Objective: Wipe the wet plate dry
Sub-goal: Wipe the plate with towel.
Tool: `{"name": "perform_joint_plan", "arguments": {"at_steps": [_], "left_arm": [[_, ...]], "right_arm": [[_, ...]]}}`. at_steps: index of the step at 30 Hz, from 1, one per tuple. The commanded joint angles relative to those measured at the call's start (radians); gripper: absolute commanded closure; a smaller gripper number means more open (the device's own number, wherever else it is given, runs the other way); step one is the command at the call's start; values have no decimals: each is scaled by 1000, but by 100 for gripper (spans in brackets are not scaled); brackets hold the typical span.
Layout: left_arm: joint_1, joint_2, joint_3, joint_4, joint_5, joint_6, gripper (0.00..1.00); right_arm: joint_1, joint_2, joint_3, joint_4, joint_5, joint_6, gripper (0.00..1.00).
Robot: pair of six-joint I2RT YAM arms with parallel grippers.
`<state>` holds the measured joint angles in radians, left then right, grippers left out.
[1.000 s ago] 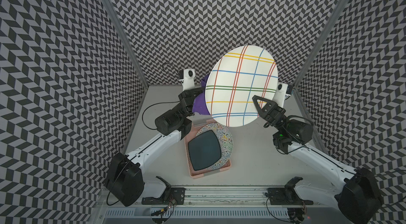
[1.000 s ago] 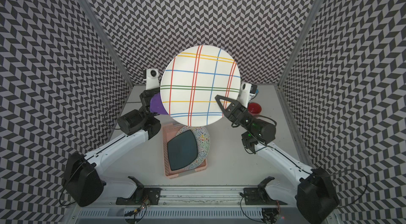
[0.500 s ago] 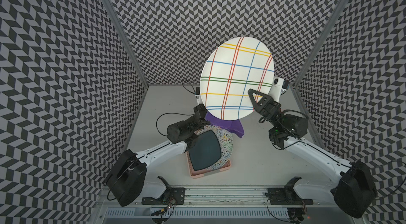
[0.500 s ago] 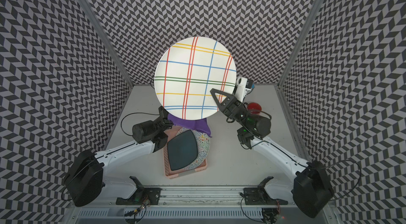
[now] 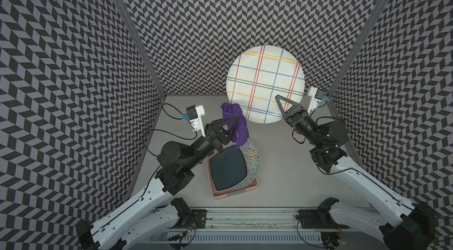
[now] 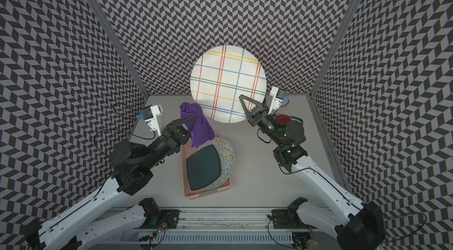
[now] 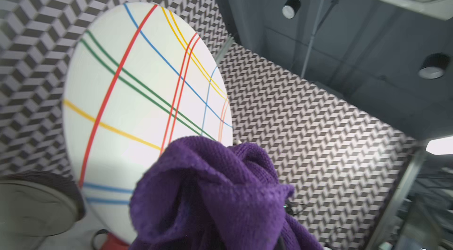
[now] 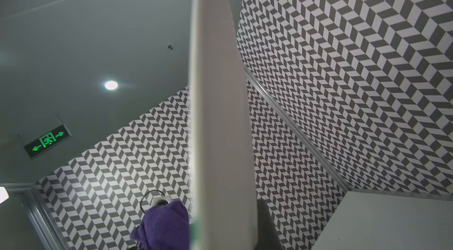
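The plate (image 5: 264,82) (image 6: 228,82) is white with red, blue, yellow and green lines. It is held upright in the air, face toward the top views, with my right gripper (image 5: 278,98) (image 6: 241,96) shut on its lower right rim. The right wrist view shows the plate (image 8: 218,114) edge-on. My left gripper (image 5: 235,120) (image 6: 193,118) is shut on a bunched purple cloth (image 5: 241,131) (image 6: 202,128). The cloth's top overlaps the plate's lower left edge; whether they touch I cannot tell. In the left wrist view the cloth (image 7: 210,199) hides the jaws, with the plate (image 7: 137,104) behind it.
A pink tray (image 5: 220,193) on the table below the cloth holds a dark square plate (image 5: 228,168) leaning on a speckled round plate (image 5: 252,155). A red object (image 6: 283,120) sits behind the right arm. Chevron walls enclose three sides.
The plate has shifted slightly left and up and turned to face the top views more squarely. My left gripper lowered the cloth to the plate's lower left edge.
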<state>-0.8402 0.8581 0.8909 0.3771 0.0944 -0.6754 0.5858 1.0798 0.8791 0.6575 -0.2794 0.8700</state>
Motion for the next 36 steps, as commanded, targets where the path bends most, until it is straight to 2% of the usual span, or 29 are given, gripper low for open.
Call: {"name": "perform_joint_plan", "arguments": {"at_steps": [1, 5, 10, 12, 15, 19, 22, 26, 27, 30, 33, 36], "left_arm": [[-42, 92, 71, -264, -234, 247, 100], [-87, 190, 104, -297, -346, 231, 100], [-123, 245, 107, -253, -301, 206, 100], [-116, 246, 120, -271, -332, 213, 100], [-48, 206, 152, -323, -395, 252, 100], [105, 192, 227, -423, -419, 326, 100], [144, 253, 329, -497, -316, 447, 100], [116, 392, 434, -570, -43, 515, 100], [92, 413, 431, -566, -19, 512, 100], [11, 422, 372, -526, -66, 491, 100], [5, 360, 253, -488, -102, 408, 100], [27, 271, 118, -478, -175, 324, 100]], "right_arm": [[59, -4, 42, -13, 51, -117, 100], [90, -4, 36, 30, 47, -84, 100], [125, -6, 51, 85, 27, -30, 100], [133, -13, 50, 101, 19, -13, 100], [136, -44, 30, 83, 14, -18, 100], [154, -87, -25, 79, -68, -66, 100], [210, -99, -58, 45, -134, -144, 100], [267, -75, -77, 60, -144, -173, 100], [268, -66, -71, 70, -146, -166, 100], [261, -74, -67, 99, -83, -164, 100], [217, -119, -22, 46, -8, -161, 100], [148, -155, 13, 44, -13, -127, 100]]}}
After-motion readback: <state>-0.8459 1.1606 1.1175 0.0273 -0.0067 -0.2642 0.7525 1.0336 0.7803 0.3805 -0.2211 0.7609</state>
